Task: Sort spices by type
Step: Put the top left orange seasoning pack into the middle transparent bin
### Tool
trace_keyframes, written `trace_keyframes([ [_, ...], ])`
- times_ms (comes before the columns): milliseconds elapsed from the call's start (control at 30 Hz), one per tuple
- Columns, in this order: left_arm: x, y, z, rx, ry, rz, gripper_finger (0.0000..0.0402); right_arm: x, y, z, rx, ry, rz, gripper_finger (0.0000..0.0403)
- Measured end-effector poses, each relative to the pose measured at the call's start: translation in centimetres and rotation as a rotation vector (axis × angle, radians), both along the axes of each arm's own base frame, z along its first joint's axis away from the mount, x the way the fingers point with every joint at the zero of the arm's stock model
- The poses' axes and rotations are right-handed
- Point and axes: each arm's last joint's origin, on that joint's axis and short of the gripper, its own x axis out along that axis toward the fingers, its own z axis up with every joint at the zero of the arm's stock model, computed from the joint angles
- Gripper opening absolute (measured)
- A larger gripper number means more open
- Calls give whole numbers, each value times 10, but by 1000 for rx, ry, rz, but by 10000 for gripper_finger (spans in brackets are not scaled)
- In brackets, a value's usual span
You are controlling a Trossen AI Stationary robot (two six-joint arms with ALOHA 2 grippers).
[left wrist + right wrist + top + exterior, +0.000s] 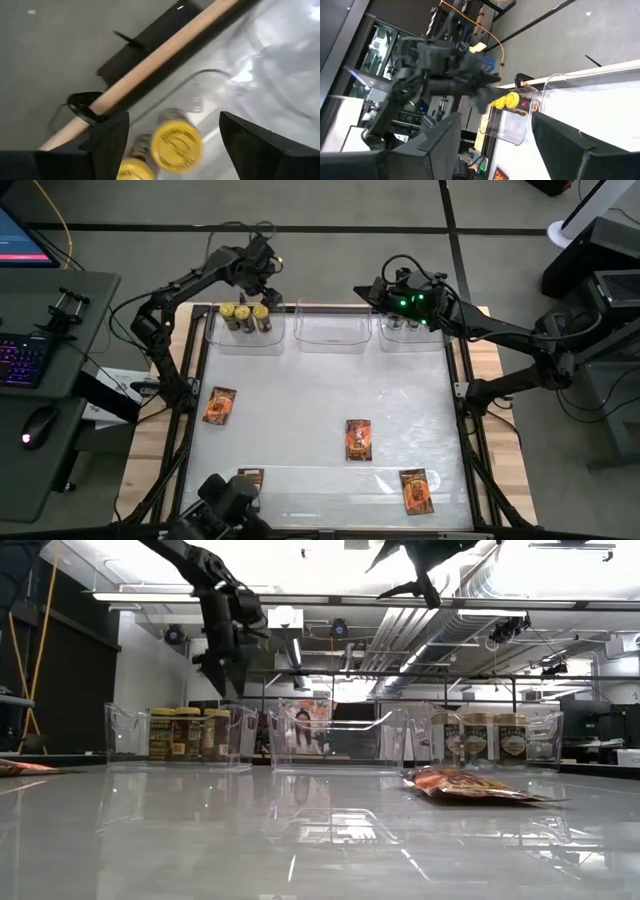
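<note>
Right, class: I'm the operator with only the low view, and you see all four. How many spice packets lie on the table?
Observer: Four packets, by the high view: left, centre, two near the front edge.
Operator: Are the left gripper's fingers open?
Observer: Yes. In its wrist view the left gripper is open over a yellow-lidded jar.
Operator: And the right gripper?
Observer: The right gripper is open too, held high above the bins.
</note>
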Motion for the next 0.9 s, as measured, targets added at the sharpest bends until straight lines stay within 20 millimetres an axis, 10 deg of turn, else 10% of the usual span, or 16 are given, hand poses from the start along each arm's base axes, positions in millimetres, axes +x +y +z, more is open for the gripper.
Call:
trace_keyframes([
  [200,-5,-50,44,-189,-215,-115,293,0,0,0,-46,29,25,238],
  [400,-9,-150,75,-121,-185,-194,294,0,1,-1,-73,58,53,238],
  [633,-47,-243,-11,-211,26,153,294,1,2,-1,-91,68,106,238],
  [900,-78,-280,-94,-319,149,464,294,1,2,-1,-90,70,109,238],
])
